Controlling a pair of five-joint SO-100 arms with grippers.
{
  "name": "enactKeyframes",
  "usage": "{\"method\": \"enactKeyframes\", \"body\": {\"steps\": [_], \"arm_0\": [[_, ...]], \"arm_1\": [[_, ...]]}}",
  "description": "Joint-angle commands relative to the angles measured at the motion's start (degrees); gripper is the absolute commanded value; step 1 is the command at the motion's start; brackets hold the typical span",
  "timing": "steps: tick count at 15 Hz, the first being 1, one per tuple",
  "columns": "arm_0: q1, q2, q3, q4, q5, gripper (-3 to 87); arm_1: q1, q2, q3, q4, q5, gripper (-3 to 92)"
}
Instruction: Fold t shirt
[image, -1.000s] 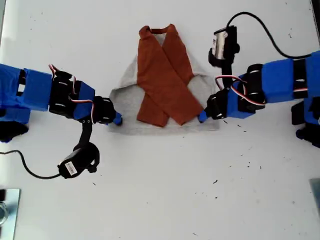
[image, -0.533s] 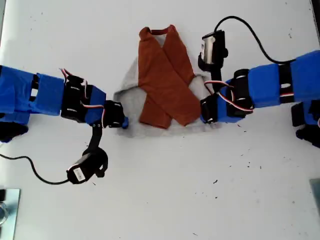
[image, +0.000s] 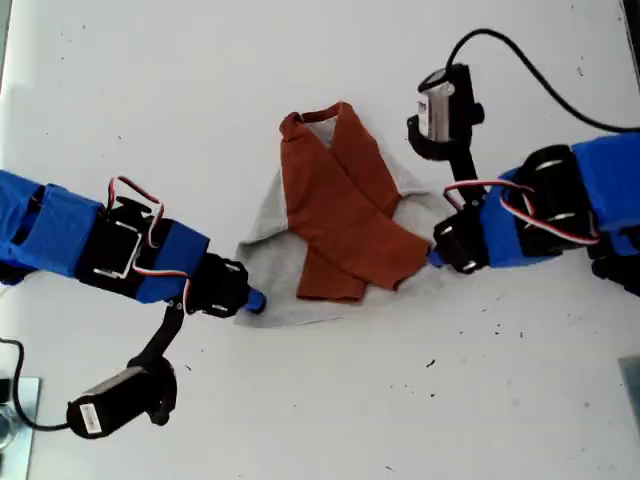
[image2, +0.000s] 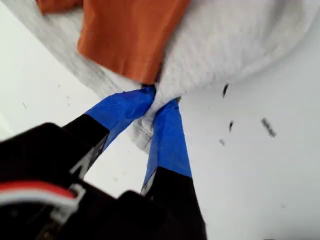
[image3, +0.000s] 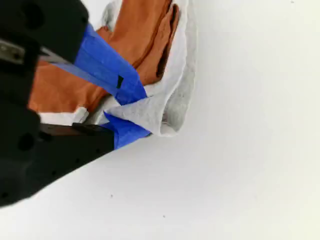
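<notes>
Exterior view: the small grey-bodied t shirt with rust-orange sleeves (image: 340, 210) lies on the white table (image: 300, 420), sleeves crossed over the chest. Its hem corners are gripped by my first gripper (image: 433, 258) at the exterior view's right and my second gripper (image: 252, 298) at its left, probably so the hem can be folded evenly. The white camera label (image: 88, 418) cannot be read.

First wrist view: my first gripper (image2: 160, 97) is clenched on grey fabric (image2: 240, 40).

Second wrist view: my second gripper (image3: 137, 112) is clamped on a grey corner (image3: 167, 112).
</notes>
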Motion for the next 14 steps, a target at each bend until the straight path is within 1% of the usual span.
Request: {"method": "enactKeyframes", "body": {"steps": [1, 2, 3, 4, 5, 6, 7, 8, 9, 10, 11, 12, 13, 14], "arm_0": [[-10.28, 9.58, -1.49, 4.04, 5.27, -0.3], [-16.17, 12.83, 0.00, 5.36, 8.26, -0.3], [-21.80, 16.79, 2.72, 5.45, 10.46, -0.3], [-27.25, 20.39, 5.63, 5.63, 12.39, -0.3], [-32.17, 24.70, 10.02, 5.27, 13.18, -0.3], [-37.18, 29.62, 16.17, 3.78, 12.92, 2.6], [-41.22, 34.80, 22.06, 1.76, 13.27, 16.9], [-45.00, 39.90, 27.42, 0.35, 13.10, 23.2], [-48.60, 44.21, 31.55, -0.70, 13.27, 28.9], [-50.89, 45.88, 32.52, -2.37, 17.93, 38.8], [-53.09, 46.23, 32.43, -2.37, 19.42, 32.7], [-54.76, 47.29, 33.66, -2.29, 18.02, 25.3], [-55.72, 50.10, 36.12, -2.99, 16.87, 20.8], [-56.07, 53.88, 38.41, -2.81, 16.44, 20.3]], "arm_1": [[11.60, 2.90, -5.01, -5.62, -8.35, 3.2], [16.70, 1.32, -6.94, -8.17, -12.39, 3.3], [21.01, -1.14, -9.32, -11.07, -16.35, 3.4], [24.70, -3.25, -12.30, -13.45, -19.34, 3.5], [28.56, -4.66, -13.89, -16.35, -20.65, 5.1], [32.61, -5.71, -13.89, -19.78, -20.13, 23.3], [36.21, -6.06, -12.39, -24.17, -18.81, 27.9], [39.99, -4.48, -9.05, -30.41, -18.63, 26.8], [45.09, -1.14, -3.16, -38.23, -14.59, 24.8], [50.71, 1.49, 1.76, -42.98, -9.23, 23.8], [55.72, 3.08, 3.96, -44.30, -6.15, 23.7], [59.06, 2.99, 2.99, -41.40, -5.98, 23.7], [61.00, 2.99, 1.32, -36.91, -8.96, 23.6], [61.61, 4.57, 0.79, -32.17, -12.39, 23.6]]}}
